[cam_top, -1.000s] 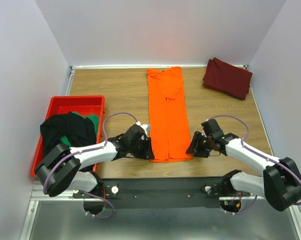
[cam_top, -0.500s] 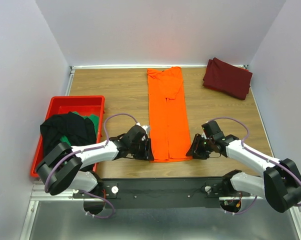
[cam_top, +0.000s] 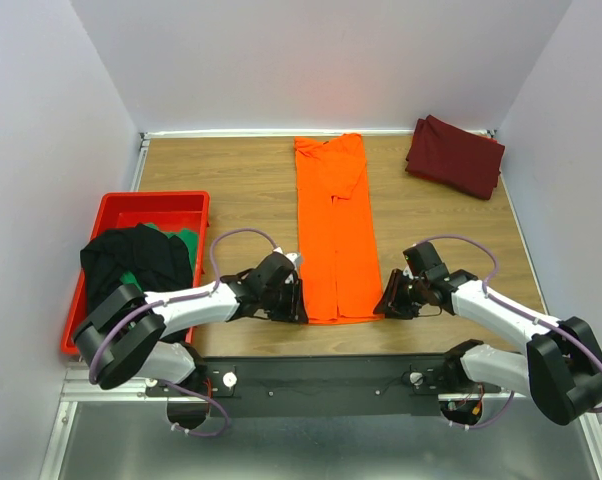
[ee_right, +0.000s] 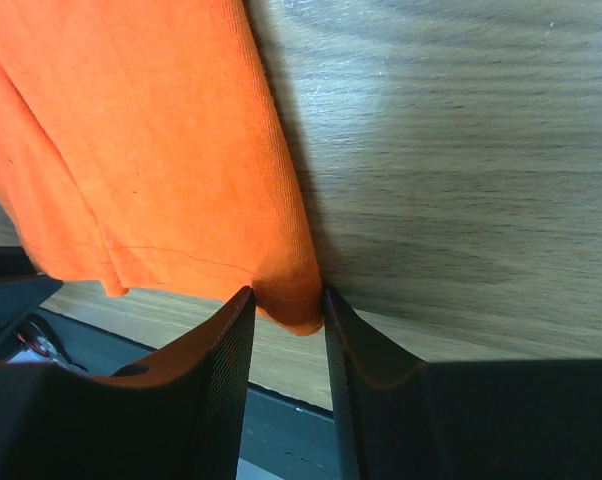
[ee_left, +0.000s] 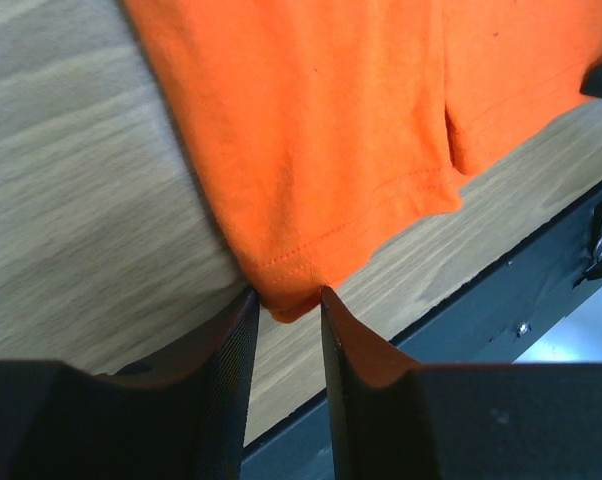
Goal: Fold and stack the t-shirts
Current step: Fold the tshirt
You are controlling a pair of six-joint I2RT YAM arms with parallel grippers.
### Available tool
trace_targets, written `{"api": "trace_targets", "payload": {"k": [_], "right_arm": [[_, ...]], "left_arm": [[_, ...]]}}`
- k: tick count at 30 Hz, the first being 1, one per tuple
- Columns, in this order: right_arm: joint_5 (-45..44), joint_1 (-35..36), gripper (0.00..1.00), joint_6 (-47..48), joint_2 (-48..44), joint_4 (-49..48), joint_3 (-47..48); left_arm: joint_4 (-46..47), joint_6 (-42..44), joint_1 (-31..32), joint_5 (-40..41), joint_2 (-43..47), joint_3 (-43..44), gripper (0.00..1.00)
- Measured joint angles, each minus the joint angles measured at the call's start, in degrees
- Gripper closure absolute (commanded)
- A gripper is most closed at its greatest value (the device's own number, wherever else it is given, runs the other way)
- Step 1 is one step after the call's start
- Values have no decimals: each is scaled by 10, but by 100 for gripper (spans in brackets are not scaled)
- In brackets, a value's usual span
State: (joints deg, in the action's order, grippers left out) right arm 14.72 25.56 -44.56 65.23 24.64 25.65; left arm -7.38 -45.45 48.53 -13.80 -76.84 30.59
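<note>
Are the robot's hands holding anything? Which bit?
The left gripper and right gripper each straddle a near hem corner of the orange t-shirt. Whether they actually pinch it cannot be told.

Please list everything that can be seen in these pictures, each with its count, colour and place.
orange shirt: 1, orange, folded into a long strip, middle of the table.
maroon shirt: 1, dark maroon, folded, far right corner.
black shirt: 1, black, heaped over the bin's near end.
green shirt: 1, green, in the bin, partly under the black shirt.
bin: 1, red, left side of the table.
table: 1, brown wood, under everything.
left gripper: 1, black, jaws either side of the orange shirt's near left corner.
right gripper: 1, black, jaws either side of its near right corner.
</note>
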Motion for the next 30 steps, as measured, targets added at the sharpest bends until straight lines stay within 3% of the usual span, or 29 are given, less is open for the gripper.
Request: {"api": "trace_targets", "payload": {"k": [9, 12, 15, 18, 30], "right_arm": [[0, 0, 67, 1, -1, 0, -2], [0, 0, 75, 2, -2, 1, -4], [0, 0, 87, 5, -2, 3, -6], [1, 0, 100, 9, -2, 5, -6], [1, 50, 100, 4, -52, 25, -7]], "left_arm": [[11, -5, 12, 1, -11, 0, 74], [12, -5, 14, 1, -12, 0, 83], [11, -3, 15, 3, -13, 3, 100], [10, 0, 15, 3, -16, 9, 100], [-26, 17, 38, 3, -3, 16, 100]]}}
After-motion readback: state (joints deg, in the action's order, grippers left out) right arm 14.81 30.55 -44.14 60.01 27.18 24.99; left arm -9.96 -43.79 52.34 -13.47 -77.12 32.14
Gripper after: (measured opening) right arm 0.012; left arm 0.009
